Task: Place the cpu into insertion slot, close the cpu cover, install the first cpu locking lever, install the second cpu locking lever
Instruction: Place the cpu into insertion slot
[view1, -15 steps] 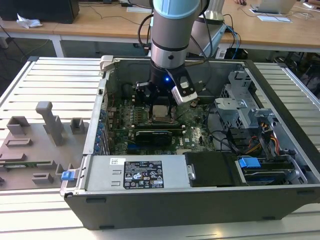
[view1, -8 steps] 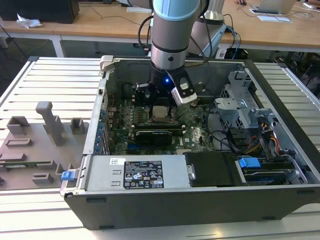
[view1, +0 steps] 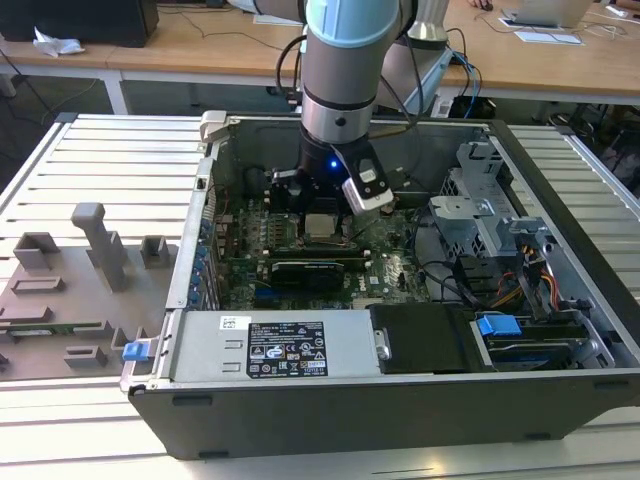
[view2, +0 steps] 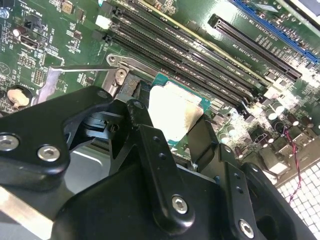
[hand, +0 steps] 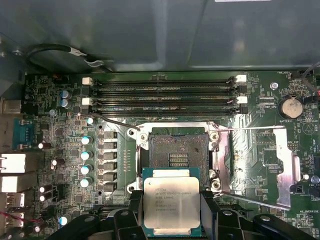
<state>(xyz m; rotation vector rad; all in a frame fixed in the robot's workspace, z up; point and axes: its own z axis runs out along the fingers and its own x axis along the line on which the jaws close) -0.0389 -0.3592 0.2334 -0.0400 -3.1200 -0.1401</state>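
First wrist view, inside an open computer case (view1: 400, 415): held the cpu (hand: 171, 202) by two opposite edges in the gripper (hand: 171, 199), with the pincer narrowed to the chip's width and clamped on it. Carried flat, silvery face toward the camera, probably so as to leave the underside free to meet the contacts squarely. Hung near the insertion slot (hand: 175, 150) but not seated in it; showed that socket's dark centre bare. Found the cpu cover (hand: 293, 175) swung fully open and tilted up over the green board (hand: 60, 135) just beside the socket, by the look of it to leave the way down clear. Likewise a thin locking lever (hand: 112, 120), angled out from the socket's corner rather than hooked down. Flanked on one side by long black memory slots (hand: 165, 95).

Seen in the exterior view reaching straight down through the case's open side, with the arm (view1: 340, 70) upright over the board, an approach suited to lowering a part flat.

Bore several lines of fine dark print on the chip's face, and small white lettering across the board; none of it transcribed. Also noted: a black label (view1: 287, 348) with white print and marks on the grey power supply (view1: 205, 350), and a grey tray (view1: 140, 300) of fixtures on the exterior view's left, well apart from the work.
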